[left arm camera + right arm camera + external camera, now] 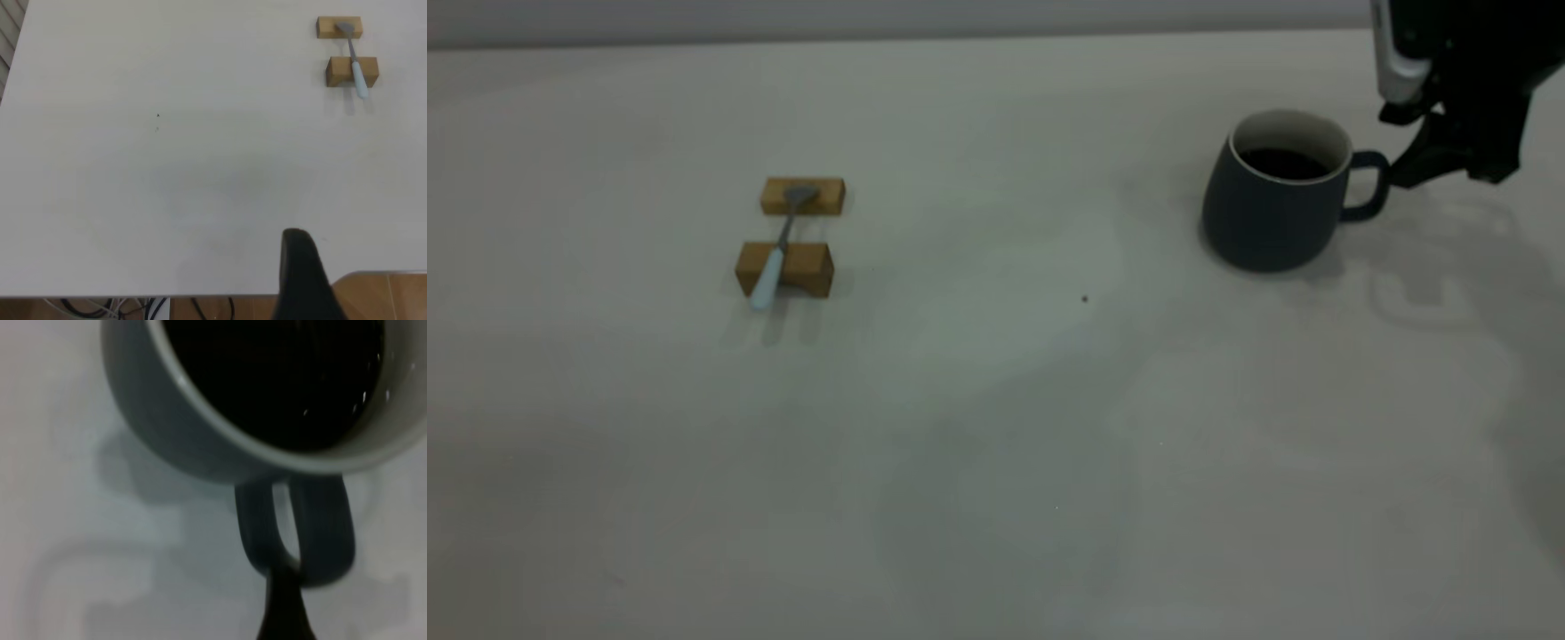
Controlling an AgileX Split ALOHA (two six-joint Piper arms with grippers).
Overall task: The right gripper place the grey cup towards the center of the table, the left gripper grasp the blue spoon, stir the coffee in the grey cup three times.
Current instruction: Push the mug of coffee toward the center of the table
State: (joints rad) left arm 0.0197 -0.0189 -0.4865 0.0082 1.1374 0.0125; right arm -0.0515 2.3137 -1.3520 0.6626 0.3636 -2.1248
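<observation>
Right gripper point(1405, 173) at grey cup point(1272, 200) handle, far right of table point(996, 444); finger spread impossible to tell. Blue spoon point(359, 75) on wooden blocks point(351, 71), untouched. Handle point(293, 527) close: pinch squarely, slide level, avoid sloshing coffee point(280, 380).

- The grey cup point(1270, 200) stands upright at the right of the table point(996, 427), toward the far side, handle pointing right.
- The coffee point(1282, 164) sits inside it.
- The right gripper point(1414, 164) is just right of the handle, fingertip at the loop.
- Well apart to the left, two wooden blocks point(802, 196) lie one behind the other.
- The blue spoon point(778, 253) lies across both, bowl on the far block, handle overhanging the near one.
</observation>
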